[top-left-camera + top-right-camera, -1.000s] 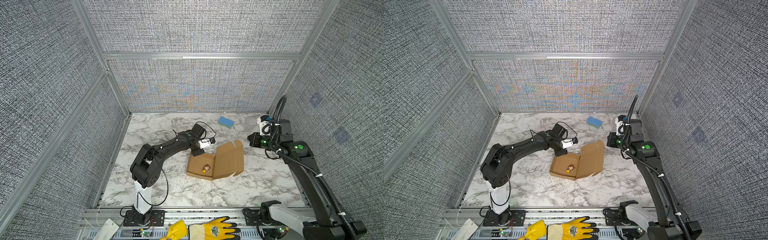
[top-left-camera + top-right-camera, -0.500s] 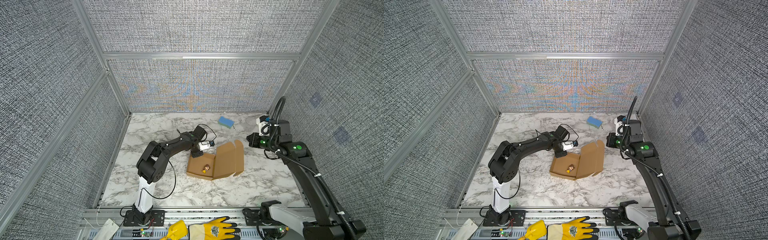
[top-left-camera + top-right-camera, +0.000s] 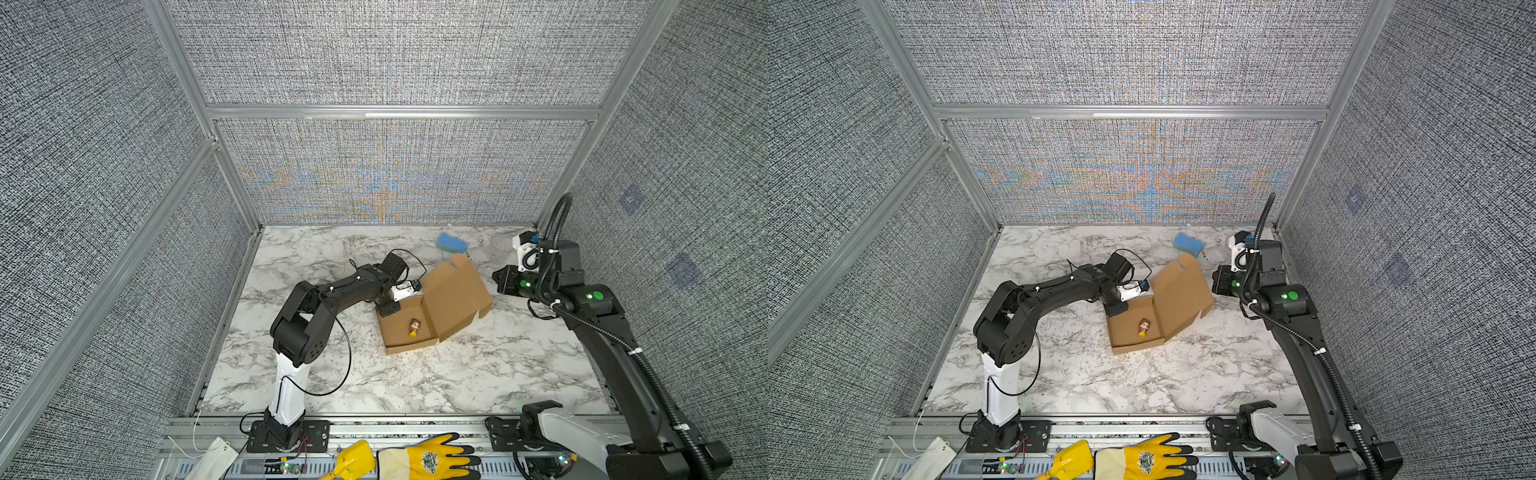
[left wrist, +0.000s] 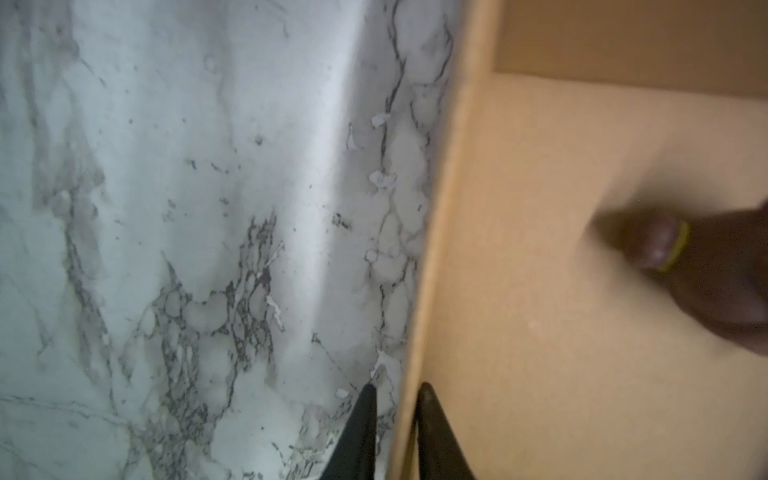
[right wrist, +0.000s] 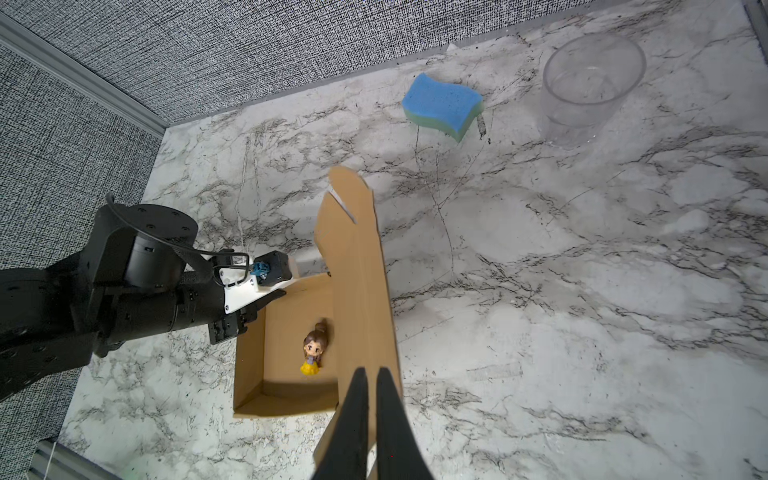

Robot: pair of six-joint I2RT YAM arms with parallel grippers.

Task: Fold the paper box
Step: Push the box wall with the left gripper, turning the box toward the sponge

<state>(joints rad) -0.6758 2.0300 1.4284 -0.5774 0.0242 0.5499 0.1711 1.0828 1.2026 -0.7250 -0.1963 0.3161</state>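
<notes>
Your paper box sits about mid-surface. It is a brown cardboard tray with its walls up and its lid raised on the right side, leaning away to the right. A small doll in a yellow skirt lies on the tray floor, close to the lid's hinge line. Your left tool is down at the tray's far-left corner and straddles the left wall, with one finger outside over the marble and one inside the tray. The fingers stand close about the wall, but a sliver of marble shows between the outer one and the cardboard, so I cannot tell whether they pinch it. Your right tool hangs just right of the raised lid, fingers together with nothing between them. It does not touch the lid. A blue sponge lies beyond the box toward the far wall, and a clear cup stands to the sponge's right.
</notes>
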